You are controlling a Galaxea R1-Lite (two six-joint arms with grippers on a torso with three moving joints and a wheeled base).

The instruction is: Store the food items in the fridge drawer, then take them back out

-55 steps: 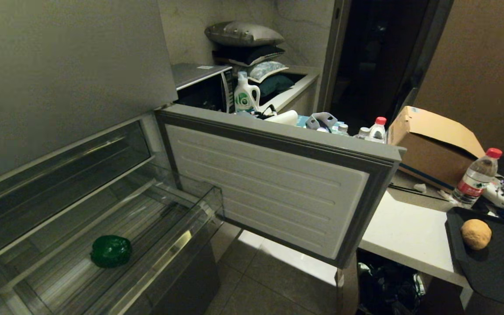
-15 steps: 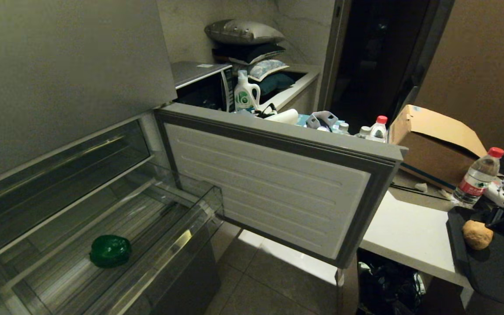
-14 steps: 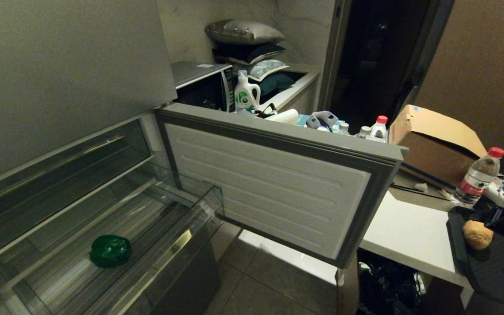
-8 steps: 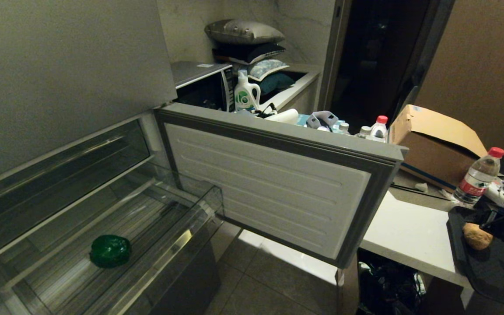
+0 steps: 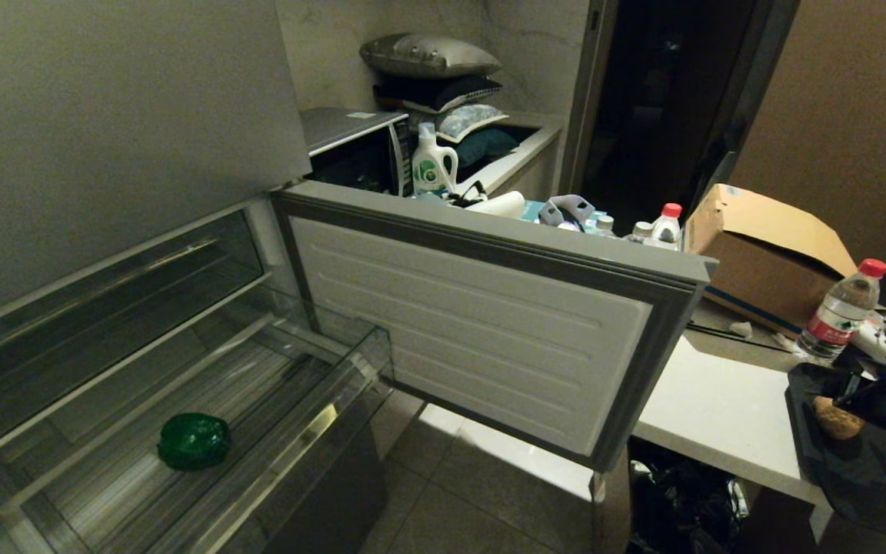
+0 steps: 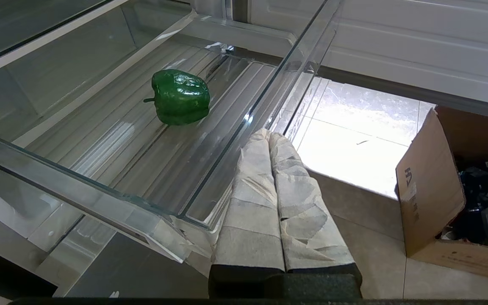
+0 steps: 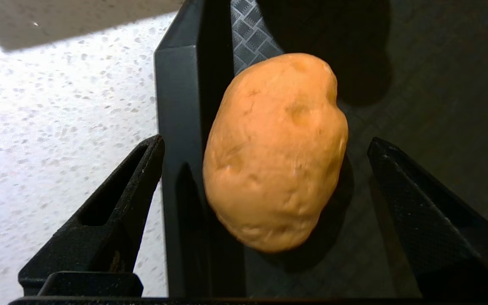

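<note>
Right gripper (image 7: 265,178) spread wide, straddling potato (image 7: 274,150) on black tray (image 7: 180,106) — firm, rounded, likely rolls; you pinch across narrow middle

Glossy green pepper (image 6: 180,97), clear ribbed plastic drawer (image 6: 244,123) — matt dimpled potato (image 7: 274,150), textured black tray (image 7: 439,63)

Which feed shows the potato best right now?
The right wrist view: the potato fills it, lying in the black tray between the open right pincer. The head view shows it small, partly hidden. The left wrist view misses it.
</note>
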